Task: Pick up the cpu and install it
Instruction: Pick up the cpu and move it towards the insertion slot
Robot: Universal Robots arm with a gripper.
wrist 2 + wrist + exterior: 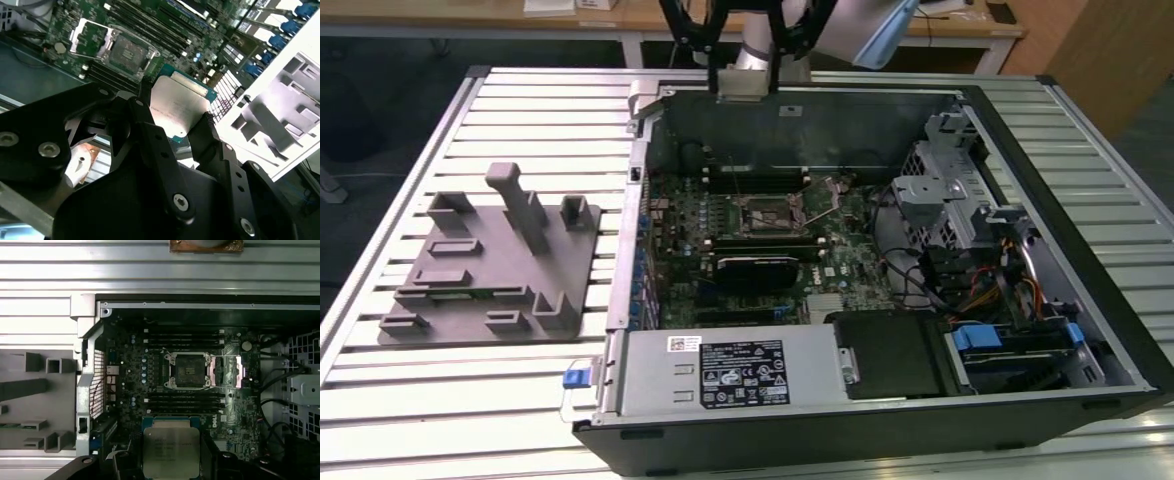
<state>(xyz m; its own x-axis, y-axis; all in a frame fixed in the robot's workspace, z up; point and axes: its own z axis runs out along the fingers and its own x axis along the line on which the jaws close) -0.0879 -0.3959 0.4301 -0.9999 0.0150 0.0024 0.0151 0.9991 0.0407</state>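
Note:
My gripper (175,122) is shut on the cpu (177,105), a flat square chip with a shiny silver-grey top held by two opposite edges between black fingers (205,132). In the first wrist view the cpu (170,450) hangs in the gripper (170,457) above the motherboard, short of the socket (189,370). The socket's metal frame is swung open to one side. In the exterior view the gripper (747,75) hovers high over the far wall of the open computer case (640,200), with the socket (767,212) below and nearer the camera.
A grey plastic fixture block (500,260) lies on the slatted metal table at the exterior view's left of the case. Inside the case are memory slots, a power supply (720,372), a drive cage (947,180) and cable bundles at the exterior view's right.

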